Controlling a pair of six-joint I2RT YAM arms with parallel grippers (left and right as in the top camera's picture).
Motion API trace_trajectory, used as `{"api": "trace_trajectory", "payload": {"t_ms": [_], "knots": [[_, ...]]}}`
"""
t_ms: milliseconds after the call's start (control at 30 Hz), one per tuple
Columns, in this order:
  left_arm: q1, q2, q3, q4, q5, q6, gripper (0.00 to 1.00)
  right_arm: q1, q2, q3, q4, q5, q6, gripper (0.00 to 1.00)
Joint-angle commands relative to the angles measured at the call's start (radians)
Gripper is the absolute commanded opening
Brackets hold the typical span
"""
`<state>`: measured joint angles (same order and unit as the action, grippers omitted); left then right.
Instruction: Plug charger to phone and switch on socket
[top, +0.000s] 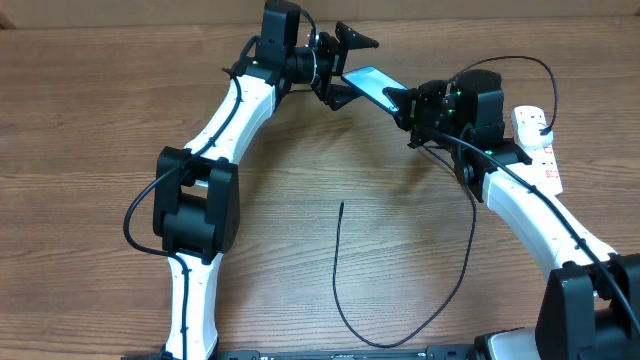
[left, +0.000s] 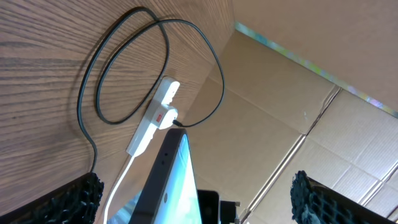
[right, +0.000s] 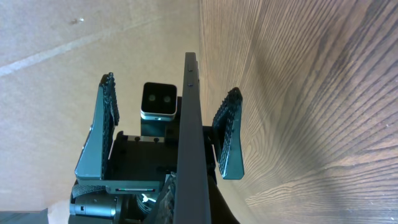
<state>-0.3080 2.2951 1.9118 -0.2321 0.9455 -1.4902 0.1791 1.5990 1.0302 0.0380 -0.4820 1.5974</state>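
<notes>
The phone (top: 372, 84), blue screen up, is held off the table at the back by my right gripper (top: 405, 101), shut on its right end. My left gripper (top: 345, 66) is open, its fingers straddling the phone's left end without touching. The left wrist view shows the phone (left: 177, 180) between the wide-apart fingers of the left gripper (left: 199, 198). The right wrist view shows the phone (right: 189, 143) edge-on with the left gripper (right: 168, 132) facing it. The charger (top: 338, 270) lies looped on the table, its tip free near the middle. The socket (top: 535, 135) lies at the right.
The charger (left: 99, 81) runs in loops to one end of the socket (left: 152, 121), where it looks plugged in. The socket's thick white cord (left: 121, 180) trails off it. Cardboard walls (left: 298, 93) stand behind the table.
</notes>
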Motion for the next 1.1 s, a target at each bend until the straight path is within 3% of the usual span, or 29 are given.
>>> {"api": "trace_trajectory", "payload": {"t_ms": [0, 267, 400, 667, 1067], "knots": [[-0.018, -0.031, 0.005, -0.002, -0.021, -0.011, 0.99, 0.005, -0.003, 0.021, 0.028, 0.010, 0.008, 0.04], [-0.035, -0.031, 0.005, -0.002, -0.050, -0.010, 0.81, 0.005, -0.003, 0.021, 0.042, 0.007, 0.056, 0.04], [-0.035, -0.031, 0.005, -0.003, -0.056, -0.010, 0.78, 0.005, -0.003, 0.021, 0.042, 0.006, 0.057, 0.04], [-0.036, -0.031, 0.005, -0.003, -0.059, -0.010, 0.57, 0.005, -0.003, 0.021, 0.043, -0.002, 0.060, 0.04], [-0.039, -0.031, 0.005, -0.003, -0.063, -0.045, 0.54, 0.005, -0.003, 0.021, 0.043, -0.008, 0.113, 0.04]]}}
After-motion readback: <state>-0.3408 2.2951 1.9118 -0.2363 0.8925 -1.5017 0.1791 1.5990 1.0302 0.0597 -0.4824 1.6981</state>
